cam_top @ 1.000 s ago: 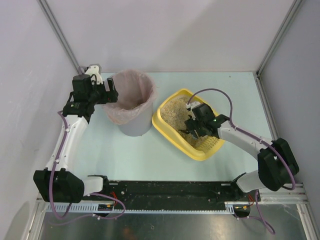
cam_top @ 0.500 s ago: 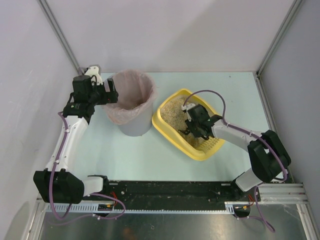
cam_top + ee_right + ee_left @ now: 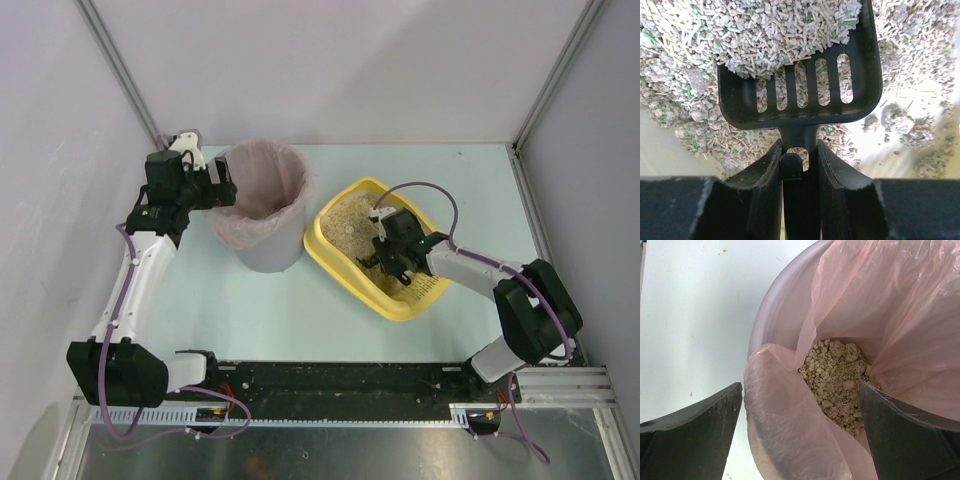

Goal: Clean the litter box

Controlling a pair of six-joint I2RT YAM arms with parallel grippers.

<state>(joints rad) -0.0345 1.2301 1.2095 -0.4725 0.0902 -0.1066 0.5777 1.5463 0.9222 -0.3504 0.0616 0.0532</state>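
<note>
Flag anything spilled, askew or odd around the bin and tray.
Pink plastic bag liner sags inside the tall grey round bin on one side, leaving bare wall. Shallow yellow plastic litter box sits diagonal on the pale table, which shows a few specks; no real spill.

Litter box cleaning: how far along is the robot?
Done: some dumped clumps lie inside the pink-lined bin, whose rim sits between the fingers of the open left gripper. In hand: the right gripper is shut on the black scoop, its slotted blade heaped with litter inside the litter box. Left: sift that load, carry it to the bin, and clear the loose clumps beside the scoop.
</note>
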